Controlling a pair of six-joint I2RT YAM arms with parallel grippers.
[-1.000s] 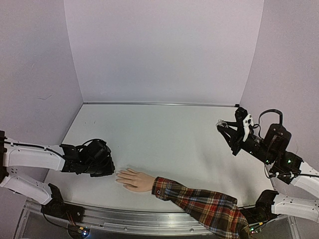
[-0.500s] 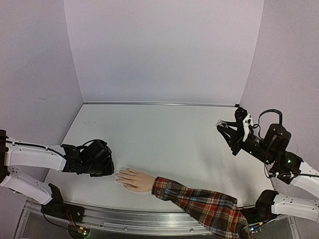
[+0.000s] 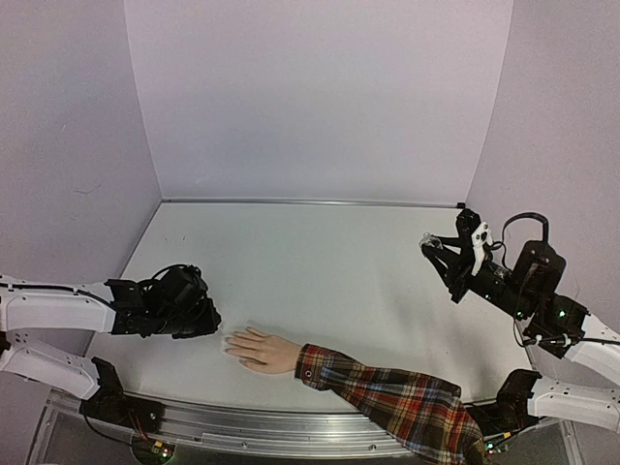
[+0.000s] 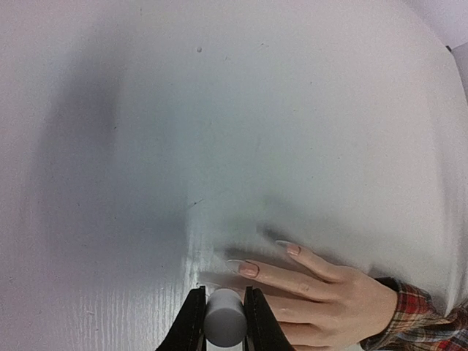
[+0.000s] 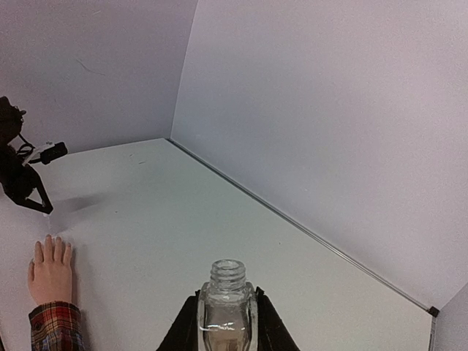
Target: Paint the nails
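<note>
Left claw: my left gripper (image 3: 206, 323) is closed on a small grey round cap (image 4: 224, 327). I judge that it carries the brush, but the bristles are hidden under it.
Nails: the tiny nails (image 4: 248, 269) of the pale skin-coloured hand (image 4: 322, 292) lie just beside the cap. The fingers are spread flat on the white table (image 4: 219, 110).
Sleeve: the red plaid sleeve (image 3: 397, 399) runs to the near right edge.
Right claw: my right gripper (image 3: 438, 250) is clamped on a clear glass bottle with open neck (image 5: 227, 303), raised and well apart from the hand.
Step in hand: bringing the brush to the nearest nail, I think.
How to do it well: I should come down slowly, let only the tip touch, and stroke along the nail, never on the skin.
View to trust: the left wrist view, because from above my gripper covers the contact.
</note>
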